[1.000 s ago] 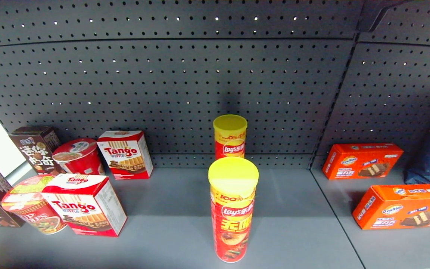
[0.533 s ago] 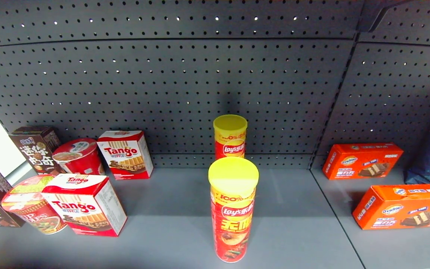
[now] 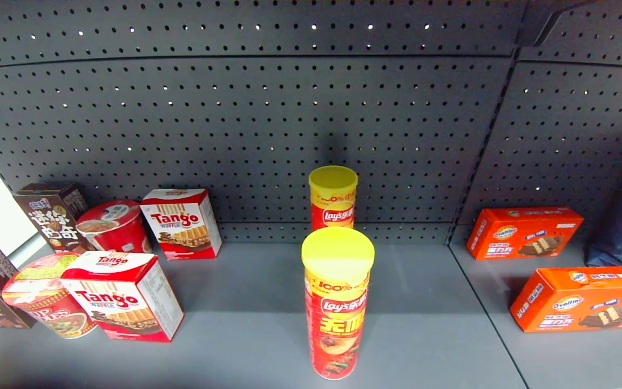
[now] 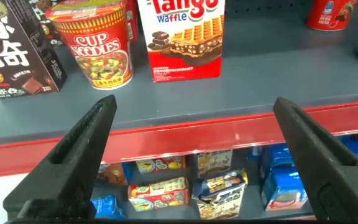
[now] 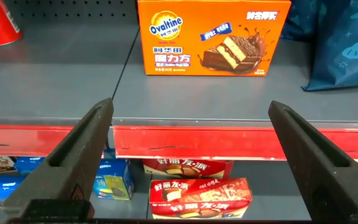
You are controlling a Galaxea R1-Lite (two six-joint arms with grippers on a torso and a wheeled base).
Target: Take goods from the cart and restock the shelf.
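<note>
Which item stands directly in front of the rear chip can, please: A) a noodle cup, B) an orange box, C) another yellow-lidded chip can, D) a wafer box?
C: the front chip can stands upright on the shelf, in line before the rear chip can.

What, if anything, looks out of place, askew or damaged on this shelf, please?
Nothing stands out. The chip cans stand upright one behind the other, the wafer boxes, noodle cups and orange boxes sit intact on the shelf, and nothing is spilled.

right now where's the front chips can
In the head view, the front chips can stands upright mid-shelf, directly before the second can by the pegboard.
</note>
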